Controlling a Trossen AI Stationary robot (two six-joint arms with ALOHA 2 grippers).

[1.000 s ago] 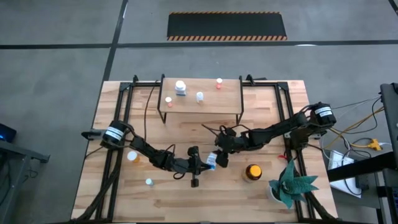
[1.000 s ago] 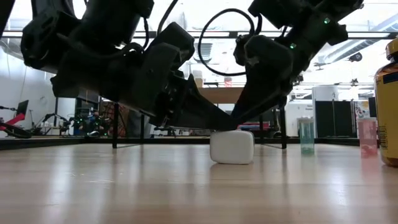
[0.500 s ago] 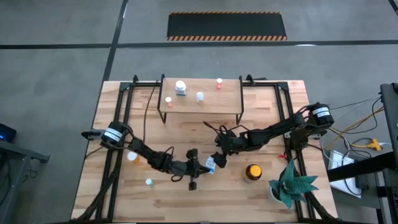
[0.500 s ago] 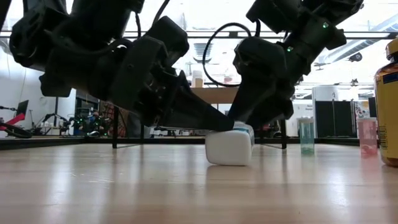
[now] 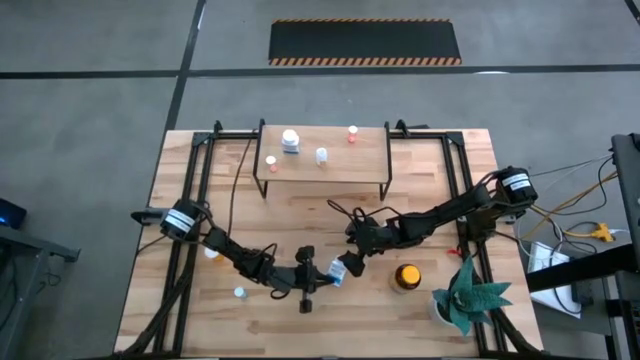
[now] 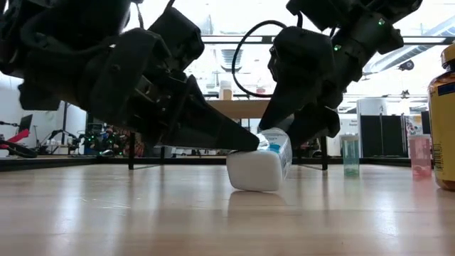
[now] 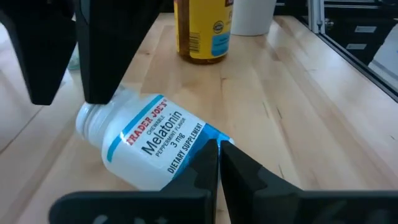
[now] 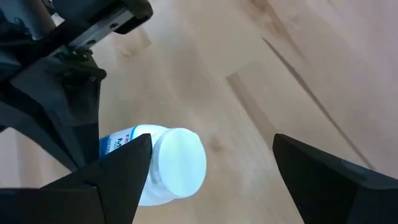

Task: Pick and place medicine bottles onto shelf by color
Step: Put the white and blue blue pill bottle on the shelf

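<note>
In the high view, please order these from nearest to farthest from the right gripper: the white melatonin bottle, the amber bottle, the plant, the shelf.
1. Melatonin bottle, at the right gripper.
2. Amber bottle, to its right.
3. Shelf, at the table's far edge.
4. Plant, front right corner.

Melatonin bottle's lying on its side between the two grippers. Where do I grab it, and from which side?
Take the melatonin bottle by its labelled middle, coming from above with the fingers across its width. It lies on a flat side, and an end-on pinch would likely slip. The right gripper, open at the cap, seems better placed; the left gripper is shut against the base.
</note>
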